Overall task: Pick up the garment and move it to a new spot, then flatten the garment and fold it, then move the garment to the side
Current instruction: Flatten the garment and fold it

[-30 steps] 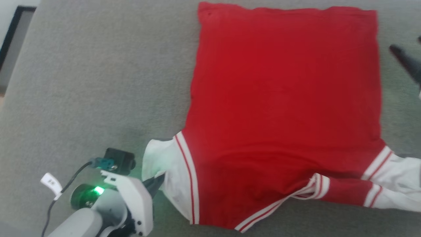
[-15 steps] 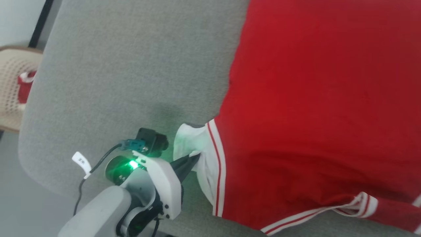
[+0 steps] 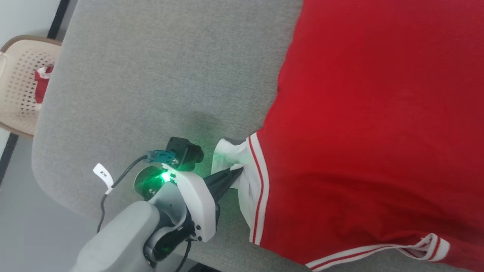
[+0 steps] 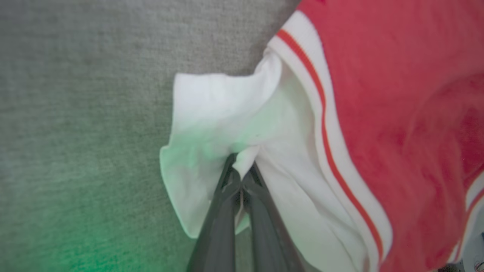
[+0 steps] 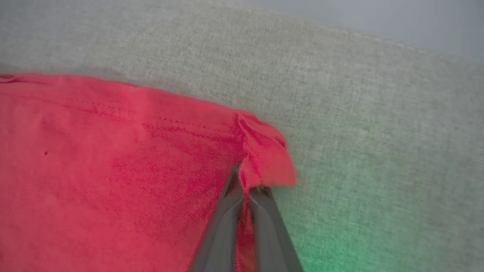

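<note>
In the head view, one left gripper (image 3: 235,172) reaches in from the lower left. Its two dark fingers are pressed together on a fold of one white sleeve (image 3: 230,155) of the garment (image 3: 378,124), which lies plain red side up on the grey padded surface (image 3: 151,75) and spreads away to the right of the fingertips and beyond them. One trim band runs just right of the tips, two white stripes with one thin red line between them. Behind the fingers the wrist carries one green light (image 3: 165,176), one small black camera (image 3: 185,153) and one cable with a white tag (image 3: 103,174). Far to the left of the gripper, off the surface's edge, stands one beige perforated plastic item (image 3: 22,87) with something red and white in it. In the left wrist view, the left gripper (image 4: 242,166) has its two fingers meeting at the tips, pinching a small peak of white sleeve cloth (image 4: 227,109); the red body (image 4: 397,113) lies to the right of the tips, bare grey surface (image 4: 75,113) to the left. In the right wrist view, the one right gripper (image 5: 245,183) is closed on a bunched red corner of the garment (image 5: 113,170); the cloth spreads left of the tips and grey padding (image 5: 378,132) lies to the right and beyond.
</note>
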